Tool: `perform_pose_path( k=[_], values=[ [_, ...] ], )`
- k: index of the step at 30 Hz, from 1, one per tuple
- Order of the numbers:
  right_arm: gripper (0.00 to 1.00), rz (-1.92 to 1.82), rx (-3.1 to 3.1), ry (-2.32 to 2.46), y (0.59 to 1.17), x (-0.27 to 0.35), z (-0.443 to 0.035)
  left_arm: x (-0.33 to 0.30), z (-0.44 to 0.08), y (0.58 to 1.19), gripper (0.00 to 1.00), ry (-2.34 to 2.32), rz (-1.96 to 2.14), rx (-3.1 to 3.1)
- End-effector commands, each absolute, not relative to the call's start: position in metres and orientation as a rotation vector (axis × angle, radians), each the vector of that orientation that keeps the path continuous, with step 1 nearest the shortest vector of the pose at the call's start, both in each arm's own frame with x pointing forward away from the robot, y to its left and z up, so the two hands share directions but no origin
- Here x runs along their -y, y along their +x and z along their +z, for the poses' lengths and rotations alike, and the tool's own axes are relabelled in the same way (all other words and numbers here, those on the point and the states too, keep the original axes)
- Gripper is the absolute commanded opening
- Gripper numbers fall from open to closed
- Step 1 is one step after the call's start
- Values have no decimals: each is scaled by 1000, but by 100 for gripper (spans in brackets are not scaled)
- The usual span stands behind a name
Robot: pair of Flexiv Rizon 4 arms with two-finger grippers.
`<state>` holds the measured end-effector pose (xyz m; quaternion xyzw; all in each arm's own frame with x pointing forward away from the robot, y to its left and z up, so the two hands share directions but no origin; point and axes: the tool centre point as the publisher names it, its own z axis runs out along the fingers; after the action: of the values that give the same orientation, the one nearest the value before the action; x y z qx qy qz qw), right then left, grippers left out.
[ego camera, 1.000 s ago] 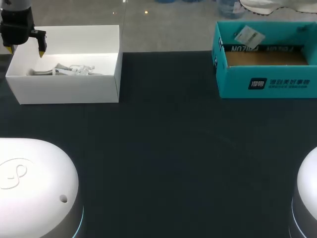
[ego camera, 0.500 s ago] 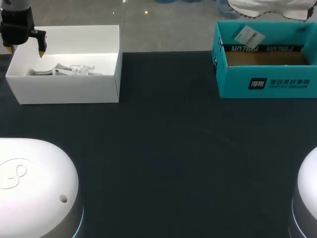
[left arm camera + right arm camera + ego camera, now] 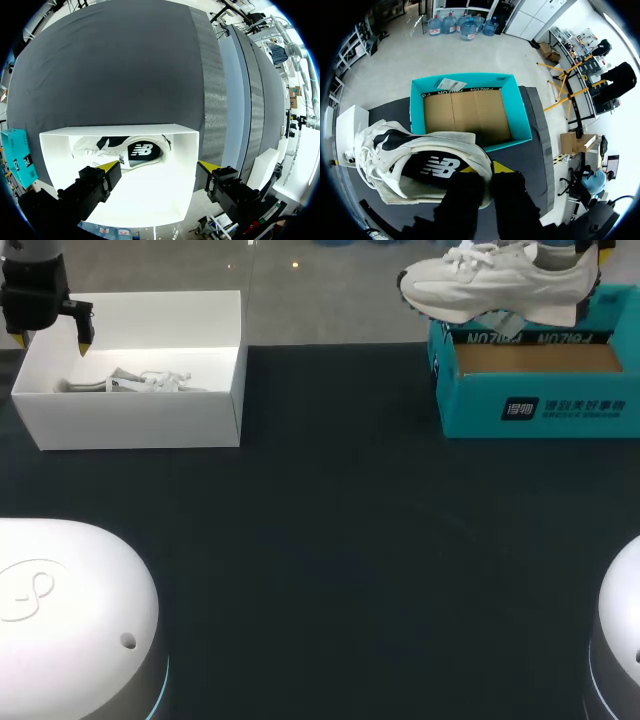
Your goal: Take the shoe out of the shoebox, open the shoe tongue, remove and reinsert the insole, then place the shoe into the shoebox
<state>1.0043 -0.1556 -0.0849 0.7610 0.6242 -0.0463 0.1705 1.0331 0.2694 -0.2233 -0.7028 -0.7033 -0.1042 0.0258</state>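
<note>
Shoe point(image 3: 500, 285) hangs from your right pincer point(image 3: 487, 170), clamped at heel collar, teal shoebox point(image 3: 530, 390) beneath. Grip thin, toe heavy ahead of pincer: hasty swing may twist shoe loose or snag box rim. Your left pincer point(image 3: 160, 167) wide above white box point(image 3: 150, 195).

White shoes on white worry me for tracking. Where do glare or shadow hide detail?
Head view: the white box glares inside, leaving the boxed shoe as faint laces. Left wrist view: the box floor is blown out under the left gripper, yet the shoe's dark lining stands out. Right wrist view: the lifted shoe is evenly lit; the right gripper is a dark mass near its heel.
</note>
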Motion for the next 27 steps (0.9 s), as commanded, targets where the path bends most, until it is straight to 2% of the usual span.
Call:
perform_pose_path(
  k=[1, 15, 27],
  values=[
    [0, 30, -1698, 2024, 913, 122, -93, -270, -223, 1033, 100, -2173, -322, 2172],
    [0, 11, -1719, 2058, 824, 47, -116, -270, -223, 1033, 100, -2173, -322, 2172],
    [0, -11, -1703, 2097, 819, 46, -119, -270, -223, 1033, 100, -2173, -322, 2172]
  ],
)
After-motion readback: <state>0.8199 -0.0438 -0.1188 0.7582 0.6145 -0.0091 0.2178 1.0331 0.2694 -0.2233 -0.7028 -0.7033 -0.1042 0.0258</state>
